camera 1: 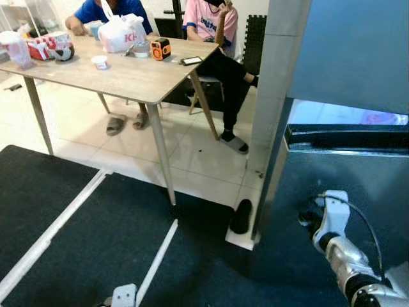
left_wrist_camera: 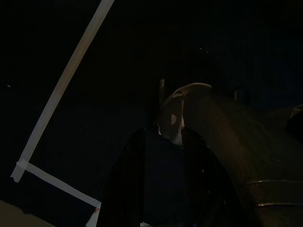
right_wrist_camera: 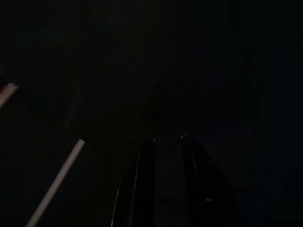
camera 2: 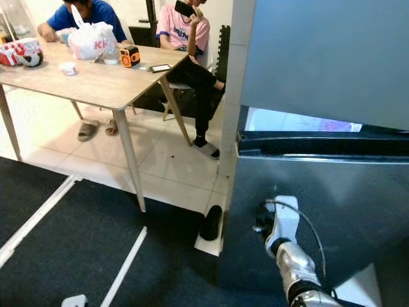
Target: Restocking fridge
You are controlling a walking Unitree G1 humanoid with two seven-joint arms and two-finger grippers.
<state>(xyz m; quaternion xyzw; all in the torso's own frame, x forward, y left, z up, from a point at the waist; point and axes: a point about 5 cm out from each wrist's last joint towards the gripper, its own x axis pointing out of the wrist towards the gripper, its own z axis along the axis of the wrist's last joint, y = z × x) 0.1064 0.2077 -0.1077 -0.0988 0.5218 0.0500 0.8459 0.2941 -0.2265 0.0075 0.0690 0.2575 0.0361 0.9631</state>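
The fridge fills the right side, with a blue-grey upper door (camera 1: 358,51) and a dark lower door (camera 1: 364,185). Between them runs a narrow gap (camera 1: 345,116) that shows a bright interior. My right gripper (camera 1: 305,219) sits at the end of the silver arm, low down and close to the front of the lower door near its left edge. The right wrist view is nearly black, and my right gripper (right_wrist_camera: 166,139) is a dim shape against a dark surface. My left arm (camera 1: 123,295) hangs idle above the dark mat, and the left gripper (left_wrist_camera: 163,132) points at the floor.
A wooden table (camera 1: 128,80) with bags and small items stands at the back left, with two people seated behind it. A black shoe (camera 1: 241,216) lies by the white pillar (camera 1: 275,96) left of the fridge. White tape lines (camera 1: 160,256) cross the dark mat.
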